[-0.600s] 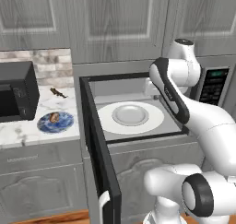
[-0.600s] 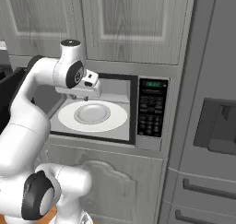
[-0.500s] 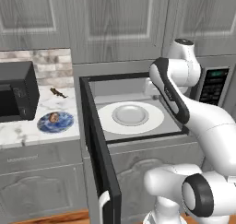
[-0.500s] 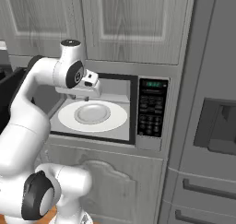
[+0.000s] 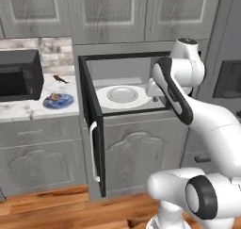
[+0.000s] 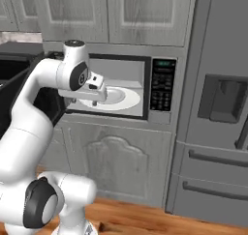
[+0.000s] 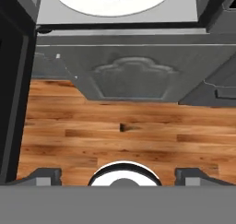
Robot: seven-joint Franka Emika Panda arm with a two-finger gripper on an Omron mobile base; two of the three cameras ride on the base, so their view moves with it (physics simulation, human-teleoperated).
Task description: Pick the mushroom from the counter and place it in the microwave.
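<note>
The arm is glossy white, built of thick rounded tube sections. A dark grey band runs along one link, and dark grey round caps close the joints. One cap carries a small light mark. The hand is a small white block.

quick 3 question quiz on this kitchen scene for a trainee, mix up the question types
1. True or false: the microwave door stands open.
2. The mushroom sits on: A) the turntable plate B) a blue plate on the counter C) the floor.
3. Fill in: in the hand view the gripper has its jaws spread wide with ____ between them.

Key
1. True
2. B
3. nothing
</note>
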